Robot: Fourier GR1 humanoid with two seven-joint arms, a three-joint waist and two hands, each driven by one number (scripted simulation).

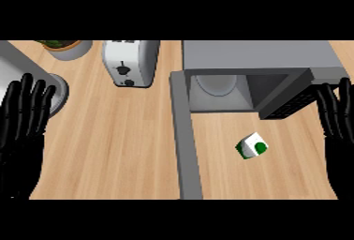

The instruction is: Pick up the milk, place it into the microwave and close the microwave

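Head view: milk is a small white and green carton, lying tilted on the bench in front of the microwave, near its open mouth but apart from it. I read it as light and fairly stiff, thin walls that could dent if squeezed; smooth faces, so probably a bit slippery. I'd take it across the two flat side faces, thumb on one and fingers on the other, around mid-body, not on the sloped top

Microwave door is swung open, running down the frame to the left of the carton; cavity is open with a pale round plate inside

Right hand sits at the right edge, fingers straight and up, fully open, holding nothing, touching nothing I can see; well to the right of the carton

Left hand sits at the left edge, fingers straight and spread, empty, resting

Also on the bench: toaster top middle, plant pot top left, both well apart from the milk

Judgement: pick not yet started; right hand is the closer one for the grasp
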